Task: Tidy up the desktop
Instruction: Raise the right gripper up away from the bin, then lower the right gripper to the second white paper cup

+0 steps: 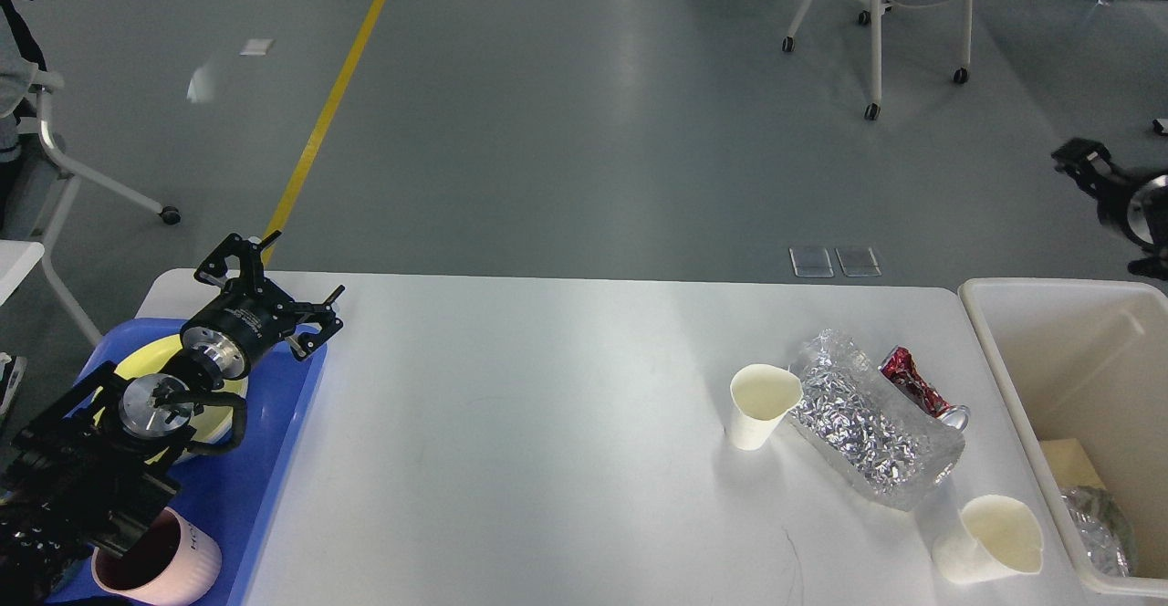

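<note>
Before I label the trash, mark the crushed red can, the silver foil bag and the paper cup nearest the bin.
crushed red can [915,385], head view, on its red side.
silver foil bag [867,423], head view, on its crinkled middle.
paper cup [990,540], head view, on its outer wall.

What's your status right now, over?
Left gripper open over blue tray, empty. Right gripper raised above bin, state unclear. Desktop holds two paper cups, foil bag, crushed can.

Grey floor [584,113] is gleaming under overhead light, a yellow line [333,99] running across it; white wheeled chair [881,13] sitting back, possibly occupied.
</note>
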Controlling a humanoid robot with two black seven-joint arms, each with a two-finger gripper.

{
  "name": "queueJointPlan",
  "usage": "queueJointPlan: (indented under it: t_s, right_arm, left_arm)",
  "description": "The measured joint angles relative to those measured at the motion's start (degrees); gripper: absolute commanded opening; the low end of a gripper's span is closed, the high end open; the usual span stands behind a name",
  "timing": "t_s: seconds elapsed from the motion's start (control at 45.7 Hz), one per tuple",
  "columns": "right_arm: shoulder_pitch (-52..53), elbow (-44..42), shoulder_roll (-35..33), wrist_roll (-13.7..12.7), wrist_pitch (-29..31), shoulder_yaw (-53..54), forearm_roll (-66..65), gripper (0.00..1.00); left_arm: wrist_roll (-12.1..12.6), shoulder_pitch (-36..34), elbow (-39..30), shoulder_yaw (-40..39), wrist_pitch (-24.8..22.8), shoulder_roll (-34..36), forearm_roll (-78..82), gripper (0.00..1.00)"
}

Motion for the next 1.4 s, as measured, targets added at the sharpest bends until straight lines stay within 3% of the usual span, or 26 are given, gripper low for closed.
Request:
queueJointPlan:
  t_s: [0.131,0.285,0.657,0.722,1.007,1.204,1.401]
  right_arm:
    - [8.9,1.9,4.4,0.1,4.2,-5.9,-0.1,1.0]
    - [19.3,12.2,6.9,0.3,9.3,-8.4,0.0,1.0]
    - [49.5,68.1,6.5,0.2,12.3,-15.1,-0.2,1.0]
    - [50.8,72.1,7.2,0.2,12.2,-15.3,-0.2,1.0]
    - [44.6,68.1,4.4,0.1,11.5,-19.4,-1.2,1.0]
    - [32.8,60.9,-5.4,0.4,11.5,-19.9,-6.6,1.0]
    - [28.2,62.1,-16.8,0.7,12.7,-19.0,-11.1,1.0]
  left_arm:
    - [0.0,0.0,0.0,0.0,0.0,0.0,0.0,1.0]
    - [0.0,0.0,0.0,0.0,0.0,0.0,0.0,1.0]
    - [0.0,0.0,0.0,0.0,0.0,0.0,0.0,1.0]
    - [0.0,0.0,0.0,0.0,0.0,0.0,0.0,1.0]
    - [0.0,0.0,0.0,0.0,0.0,0.0,0.0,1.0]
    - [0.0,0.0,0.0,0.0,0.0,0.0,0.0,1.0]
    - [0.0,0.0,0.0,0.0,0.0,0.0,0.0,1.0]
